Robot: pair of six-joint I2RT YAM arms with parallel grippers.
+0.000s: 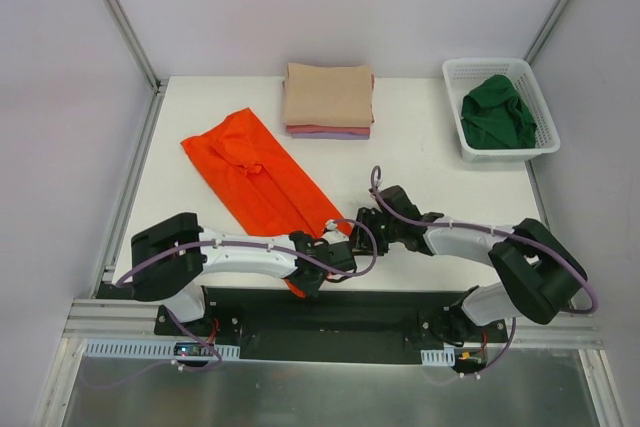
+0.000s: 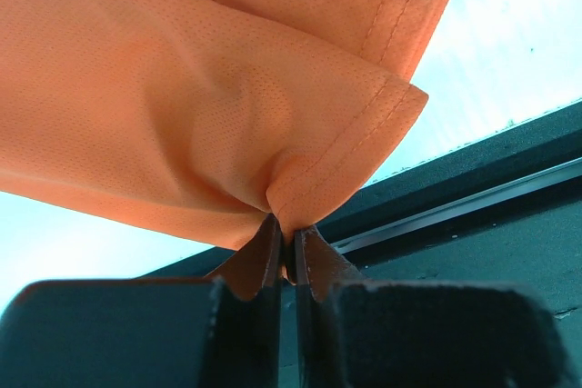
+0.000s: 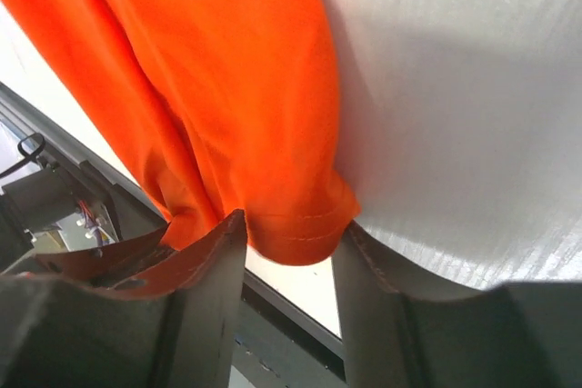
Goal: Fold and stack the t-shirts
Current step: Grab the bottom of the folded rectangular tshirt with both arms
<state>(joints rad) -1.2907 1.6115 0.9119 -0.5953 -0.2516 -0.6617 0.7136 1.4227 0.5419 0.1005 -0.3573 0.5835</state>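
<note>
Firmly, the left gripper (image 2: 286,241) pinches the orange t-shirt (image 2: 182,106) at a hem corner, jaws pressed together. Just beside it, the right gripper (image 3: 291,256) stands half-spread astride the neighbouring corner. Farther ahead sit the folded stack (image 1: 328,97) and, ahead-right, the green shirt (image 1: 497,112) in a basket (image 1: 487,64).

No text, label, brand, number or sign can be read in any view. The small circuit boards at the arm bases (image 1: 185,350), at the near edge of the white surface (image 1: 420,157), are too small to show any marking.
</note>
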